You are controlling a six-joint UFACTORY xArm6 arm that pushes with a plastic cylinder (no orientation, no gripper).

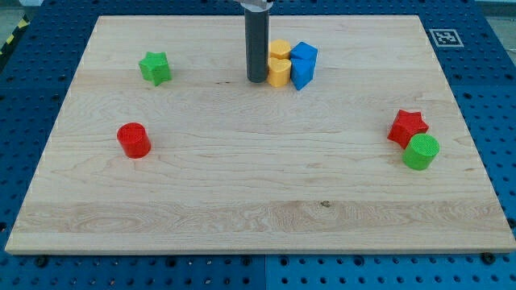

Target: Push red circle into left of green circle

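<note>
The red circle [133,139] is a short red cylinder at the view's left on the wooden board [258,209]. The green circle [421,151] is a short green cylinder far off at the view's right, touching a red star [407,126] just above and left of it. My tip [257,80] is the lower end of a dark upright rod at the top middle of the board. It stands right beside the left side of a yellow block [279,64], well above and right of the red circle.
A blue block [303,64] sits against the yellow block's right side. A green star [155,68] lies at the upper left. A fiducial marker [445,36] is printed beyond the board's top right corner. Blue perforated table surrounds the board.
</note>
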